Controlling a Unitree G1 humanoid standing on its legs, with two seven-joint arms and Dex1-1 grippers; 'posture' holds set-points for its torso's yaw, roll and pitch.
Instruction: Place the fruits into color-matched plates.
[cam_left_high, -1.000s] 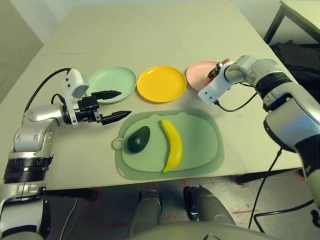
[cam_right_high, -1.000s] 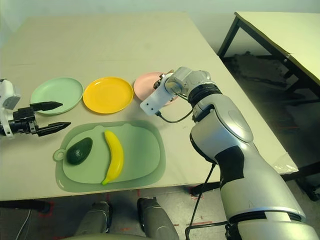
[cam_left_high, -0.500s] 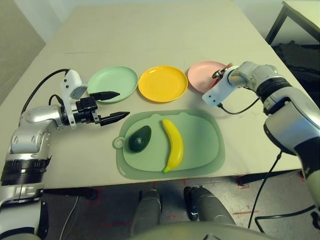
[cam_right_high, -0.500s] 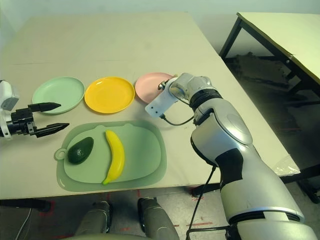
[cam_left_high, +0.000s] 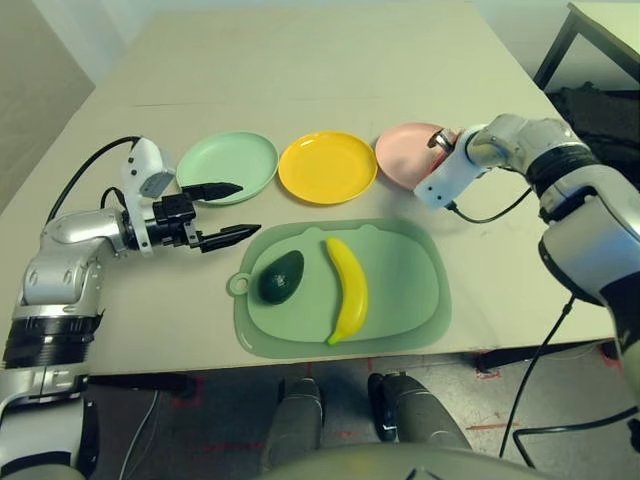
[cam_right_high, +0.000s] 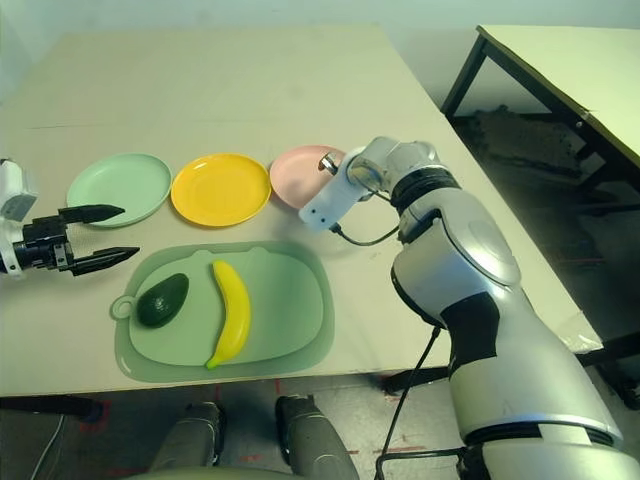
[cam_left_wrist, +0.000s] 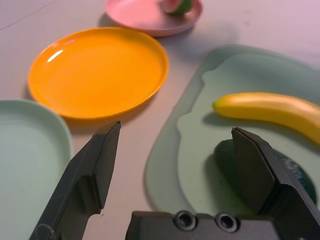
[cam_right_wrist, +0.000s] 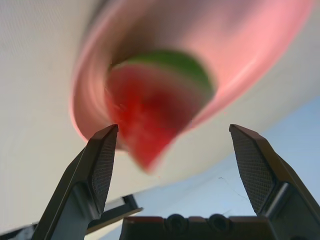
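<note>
- Right arm, silver and black, has moved a bit out to the robot's right since the earlier frame
- It reaches forward and in, with its white plastic wrist part tipped by the round pale pink plastic plate
- Its black right gripper has its two fingers spread wide, with nothing pinched
- The red toy watermelon wedge with a green rind sits on the pink plate, past those fingertips
- The silver and black left arm goes up the left side, then bends so its hand points across to the right
- Its black left gripper has spread fingers too, holding nothing, near the round mint green plastic plate
- The round bright yellow plastic plate is between the mint and pink ones
- The dark green toy avocado and the curved yellow toy banana lie side by side on the big green cutting board
</note>
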